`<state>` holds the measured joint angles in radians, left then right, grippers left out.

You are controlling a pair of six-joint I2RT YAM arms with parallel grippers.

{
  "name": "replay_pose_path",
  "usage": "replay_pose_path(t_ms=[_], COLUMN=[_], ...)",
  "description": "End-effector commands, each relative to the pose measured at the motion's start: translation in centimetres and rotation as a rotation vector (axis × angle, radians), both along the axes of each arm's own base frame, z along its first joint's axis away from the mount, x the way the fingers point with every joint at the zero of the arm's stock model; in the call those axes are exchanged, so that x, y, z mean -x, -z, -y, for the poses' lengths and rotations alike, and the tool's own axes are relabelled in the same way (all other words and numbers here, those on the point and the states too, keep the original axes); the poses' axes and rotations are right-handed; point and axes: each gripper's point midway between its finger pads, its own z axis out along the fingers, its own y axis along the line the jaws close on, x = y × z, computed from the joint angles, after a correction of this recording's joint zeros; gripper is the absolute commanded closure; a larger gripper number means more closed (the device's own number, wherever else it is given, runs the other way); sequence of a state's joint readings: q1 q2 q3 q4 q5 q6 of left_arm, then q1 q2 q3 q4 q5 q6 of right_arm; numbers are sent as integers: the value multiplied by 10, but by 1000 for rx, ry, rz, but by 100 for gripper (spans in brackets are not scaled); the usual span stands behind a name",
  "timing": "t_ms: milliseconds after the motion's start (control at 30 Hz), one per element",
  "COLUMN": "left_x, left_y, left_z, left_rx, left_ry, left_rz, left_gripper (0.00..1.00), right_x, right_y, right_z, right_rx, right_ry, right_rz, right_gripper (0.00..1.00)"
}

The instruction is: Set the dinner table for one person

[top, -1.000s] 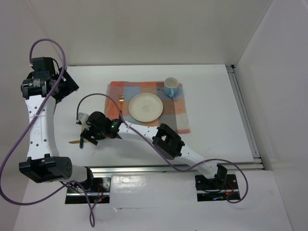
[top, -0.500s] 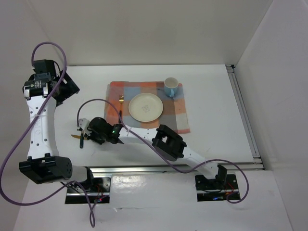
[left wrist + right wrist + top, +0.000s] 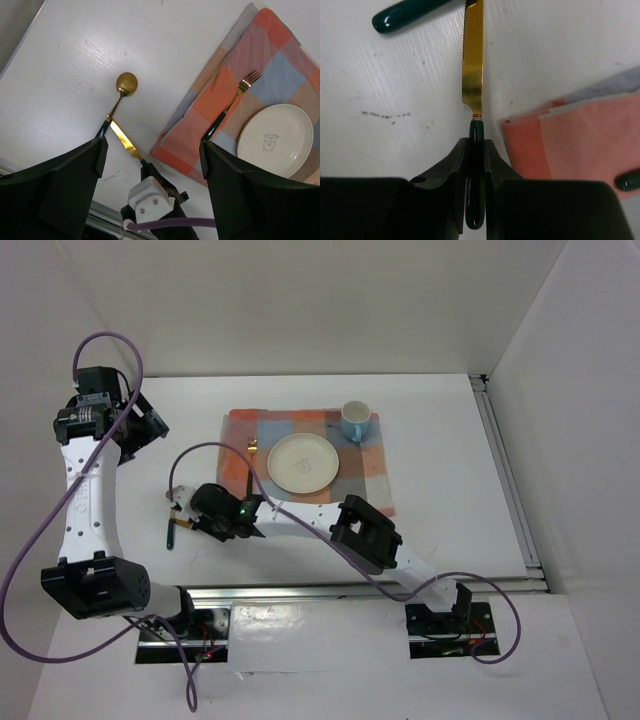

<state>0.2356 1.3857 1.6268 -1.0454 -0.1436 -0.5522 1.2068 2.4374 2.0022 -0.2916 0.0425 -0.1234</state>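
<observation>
My right gripper (image 3: 476, 142) is shut on the dark green handle of a gold-bladed knife (image 3: 473, 65), which lies on the white dinner table (image 3: 450, 490) left of the checked mat (image 3: 375, 475). In the top view that gripper (image 3: 195, 515) sits low over the knife. A gold spoon (image 3: 125, 85) with a green handle lies just beyond the blade. On the mat are a gold fork (image 3: 235, 100), a cream plate (image 3: 301, 462) and a blue cup (image 3: 355, 421). My left gripper (image 3: 152, 144) hangs open high above the table's left side, holding nothing.
The spoon's handle (image 3: 405, 15) crosses close to the knife tip. The mat's near left corner (image 3: 580, 145) lies right beside the right fingers. An aluminium rail (image 3: 510, 480) runs along the table's right edge, and a white wall stands behind.
The right gripper has moved a little sideways and closed from wide open onto the knife's handle. The left arm has shifted slightly to the right, still open.
</observation>
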Motion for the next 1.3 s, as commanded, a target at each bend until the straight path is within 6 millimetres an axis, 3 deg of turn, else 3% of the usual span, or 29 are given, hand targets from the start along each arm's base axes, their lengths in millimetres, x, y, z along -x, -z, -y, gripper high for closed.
replay_pose_path(t_ms=[0, 100, 167, 200, 233, 267, 300, 333, 367, 400, 433, 467, 533, 567, 633, 700, 800, 833, 967, 1033, 1267], left_x=[-4, -6, -4, -1, -2, 1, 2, 1, 1, -2, -5, -6, -7, -7, -7, -6, 14, 30, 54, 60, 70], left_y=[0, 3, 3, 4, 8, 9, 18, 21, 24, 28, 27, 31, 33, 37, 43, 52, 88, 111, 153, 165, 200], left_z=[-2, -2, -8, -11, -18, -19, -19, -19, -15, -12, -9, -8, -6, -4, -1, -5, -8, -8, -2, 4, -8], left_rx=[-4, -1, -25, -38, -57, -58, -52, -50, -29, -18, 0, 6, 18, 34, 47, 30, 1, 5, 32, 53, 2], left_ry=[9, 9, -12, -24, -62, -77, -76, -75, -60, -51, -35, -42, -32, -33, -25, -40, -73, -94, -127, -116, -117], left_rz=[14, 5, -1, -13, -30, -41, -73, -82, -87, -82, -67, -69, -67, -73, -79, -94, -199, -275, -341, -353, -528], left_gripper=[7, 7, 7, 7, 7, 7, 7, 7, 7, 7, 7, 7, 8, 8, 7, 7, 7, 7, 7, 7, 6], right_x=[10, 17, 21, 29, 30, 32, 31, 28, 22, 20, 19, 16, 13, 14, 6, -1, -26, -39, -69, -85, -120], right_y=[-59, -53, -67, -50, -78, -81, -72, -94, -79, -98, -98, -77, -77, -92, -82, -92, -88, -84, -77, -77, -51], right_z=[15, 32, 47, 65, 71, 81, 100, 111, 138, 152, 168, 199, 233, 249, 286, 309, 350, 369, 398, 408, 413], right_rx=[-31, 20, 18, 61, -2, -2, 24, -19, 15, -37, -52, -40, -83, -169, -195, -263, -254, -246, -231, -253, -244], right_ry=[40, 57, 93, 105, 127, 150, 183, 217, 325, 384, 445, 601, 780, 903, 1055, 1153, 1268, 1320, 1348, 1345, 1305], right_rz=[-22, -59, -74, -99, -88, -92, -116, -113, -141, -158, -187, -238, -273, -330, -361, -369, -347, -335, -304, -289, -290], right_gripper=[100, 100, 100, 100, 100, 100, 100, 100, 100, 100, 100, 100, 100, 100, 100, 100, 100, 100, 100, 100, 100])
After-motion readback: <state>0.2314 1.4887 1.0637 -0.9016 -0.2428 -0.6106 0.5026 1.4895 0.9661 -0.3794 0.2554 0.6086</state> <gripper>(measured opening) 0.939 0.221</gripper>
